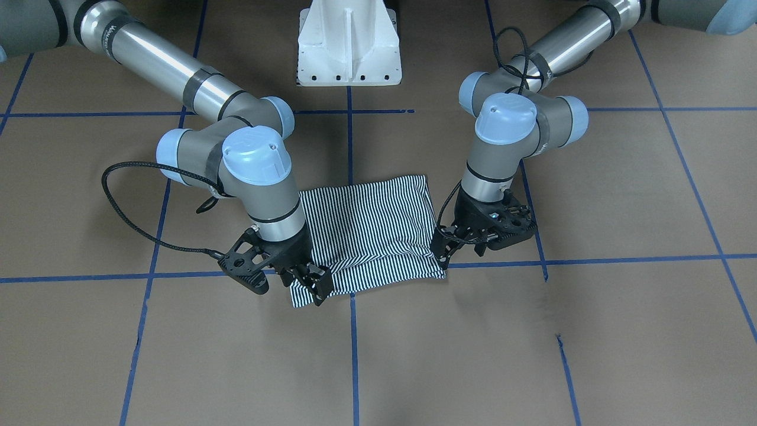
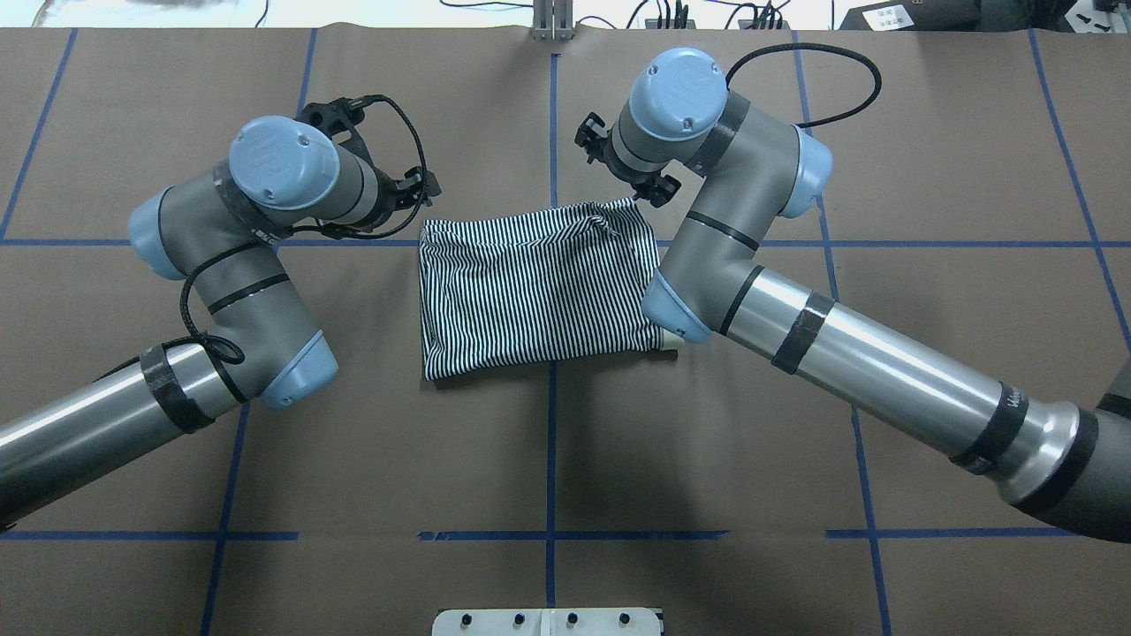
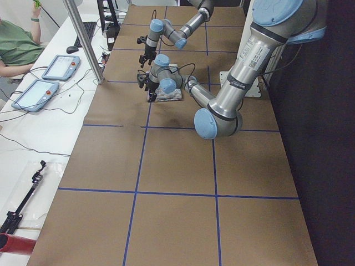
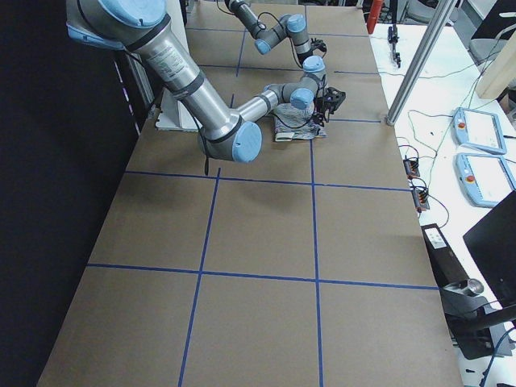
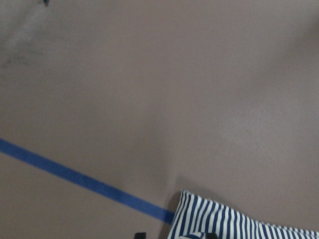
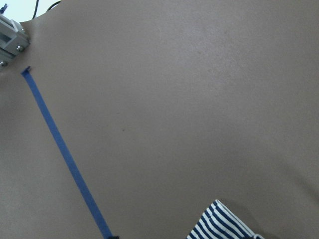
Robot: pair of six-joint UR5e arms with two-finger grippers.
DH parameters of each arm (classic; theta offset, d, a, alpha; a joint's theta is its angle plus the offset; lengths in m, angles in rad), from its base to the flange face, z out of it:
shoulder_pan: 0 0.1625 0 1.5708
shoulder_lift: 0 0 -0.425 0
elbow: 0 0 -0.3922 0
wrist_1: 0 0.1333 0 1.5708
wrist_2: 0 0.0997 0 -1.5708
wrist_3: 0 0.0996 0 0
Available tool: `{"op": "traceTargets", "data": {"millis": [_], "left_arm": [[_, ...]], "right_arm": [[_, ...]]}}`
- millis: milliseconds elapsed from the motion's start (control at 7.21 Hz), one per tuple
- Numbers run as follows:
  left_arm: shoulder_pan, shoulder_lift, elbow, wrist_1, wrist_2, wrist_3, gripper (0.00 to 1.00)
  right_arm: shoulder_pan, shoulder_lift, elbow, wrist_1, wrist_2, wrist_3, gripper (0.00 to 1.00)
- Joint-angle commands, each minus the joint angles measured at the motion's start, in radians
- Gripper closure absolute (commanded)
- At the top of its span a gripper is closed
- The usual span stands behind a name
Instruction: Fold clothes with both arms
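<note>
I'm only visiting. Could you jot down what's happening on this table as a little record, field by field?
Clothing: striped shirt, folded to a rectangle, lying flat
Surface: brown table with blue tape lines
Arm one: left claw by one shirt corner on the side away from the robot
Arm two: right claw at the other such corner
Grip: neither is pinching cloth

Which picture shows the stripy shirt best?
The overhead exterior view: nearly the whole folded shirt lies flat in sight. The front-facing view hides part of it; side views show it tiny; wrist views catch only corners.
</note>
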Motion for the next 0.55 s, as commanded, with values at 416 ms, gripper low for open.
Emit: {"op": "traceTargets", "data": {"millis": [416], "left_arm": [[-0.17,0.18,-0.224,0.023,-0.189,0.222,0.0]], "right_arm": [[0.027,0.006,0.08,-0.214,0.087,-0.521,0.0]]}}
